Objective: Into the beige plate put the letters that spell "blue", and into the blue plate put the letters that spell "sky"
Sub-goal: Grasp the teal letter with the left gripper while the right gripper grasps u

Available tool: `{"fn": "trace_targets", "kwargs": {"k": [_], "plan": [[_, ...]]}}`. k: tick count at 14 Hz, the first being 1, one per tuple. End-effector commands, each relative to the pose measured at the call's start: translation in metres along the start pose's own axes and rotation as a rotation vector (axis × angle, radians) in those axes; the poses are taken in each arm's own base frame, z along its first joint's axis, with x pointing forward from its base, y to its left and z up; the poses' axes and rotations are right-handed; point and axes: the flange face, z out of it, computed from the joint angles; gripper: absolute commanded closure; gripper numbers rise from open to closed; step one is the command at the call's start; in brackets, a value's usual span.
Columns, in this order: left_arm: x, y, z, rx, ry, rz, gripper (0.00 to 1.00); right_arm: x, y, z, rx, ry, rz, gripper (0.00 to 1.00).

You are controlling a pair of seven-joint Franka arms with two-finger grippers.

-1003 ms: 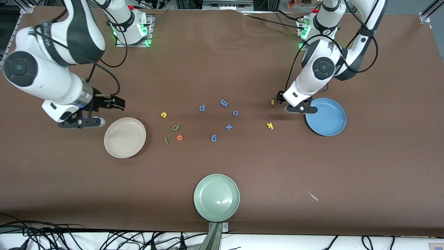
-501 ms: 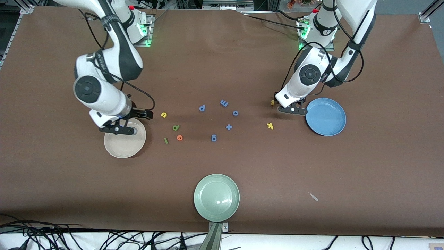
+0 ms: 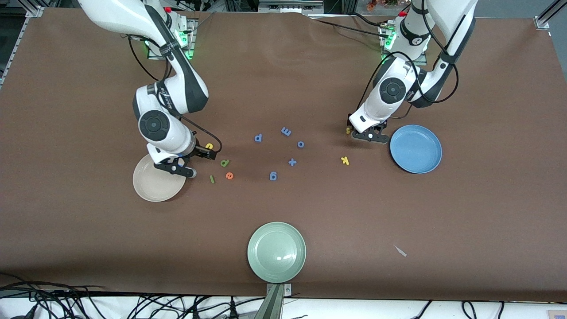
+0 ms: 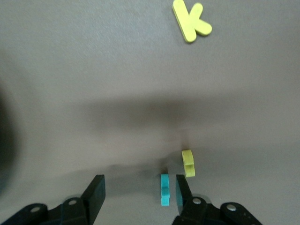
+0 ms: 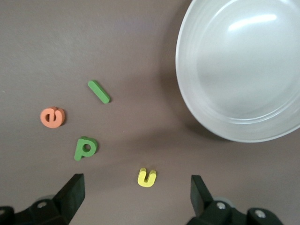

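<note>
The yellow u [image 5: 146, 177] lies flat just ahead of my open right gripper [image 5: 136, 194], between the lines of its two fingers. My right gripper [image 3: 207, 153] hangs over the u [image 3: 209, 146], beside the beige plate [image 3: 153, 189]. The green b [image 3: 225, 163], green l [image 3: 212, 179] and orange e [image 3: 229, 175] lie close by. My left gripper [image 4: 139, 194] is open and low. A teal letter [image 4: 164, 190] stands on edge between its fingers, close to one finger [image 4: 183, 190]. A small yellow letter [image 4: 187, 163] stands just outside. The yellow k [image 3: 345, 160] lies near the blue plate [image 3: 416, 150].
Blue letters [image 3: 258, 138] and a blue plus sign [image 3: 292, 162] are scattered mid-table between the two groups. A pale green plate [image 3: 276, 252] sits near the front edge. A small pale scrap [image 3: 400, 251] lies toward the left arm's end.
My right arm swung in from its end of the table, across the beige plate, to the yellow u. My left gripper shifted slightly away from the blue plate and its jaws narrowed a little.
</note>
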Motion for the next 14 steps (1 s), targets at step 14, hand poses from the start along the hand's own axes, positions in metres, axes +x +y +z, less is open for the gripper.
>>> {"fn": "trace_targets", "kwargs": {"k": [14], "plan": [[-0.013, 0.01, 0.016, -0.003, 0.014, 0.006, 0.44, -0.058, 0.017, 0.09, 0.066, 0.054, 0.141, 0.05]]}}
